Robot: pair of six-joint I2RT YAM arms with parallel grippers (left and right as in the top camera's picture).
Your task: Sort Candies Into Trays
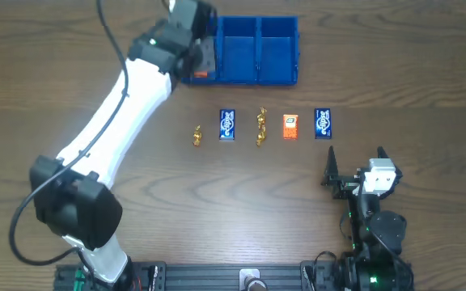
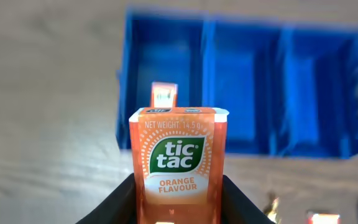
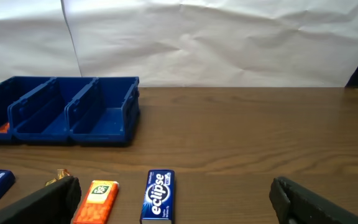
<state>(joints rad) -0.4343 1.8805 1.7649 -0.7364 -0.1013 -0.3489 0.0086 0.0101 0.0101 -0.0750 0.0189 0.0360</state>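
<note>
My left gripper (image 1: 200, 63) is shut on an orange mint box (image 2: 180, 160), held upright above the near edge of the blue three-compartment tray (image 2: 241, 87). A second orange box (image 2: 164, 96) lies in the tray's end compartment just beyond it. On the table in a row lie a gold candy (image 1: 197, 136), a blue mint pack (image 1: 227, 124), a pair of gold candies (image 1: 260, 128), another orange box (image 1: 290, 126) and a second blue pack (image 1: 323, 123). My right gripper (image 1: 354, 163) stands open near the table's front, just short of that row.
The blue tray (image 1: 277, 48) stands at the back middle of the wooden table. Its middle and right compartments hold nothing. A white sheet hangs behind the table in the right wrist view. Bare tabletop lies left and right of the candy row.
</note>
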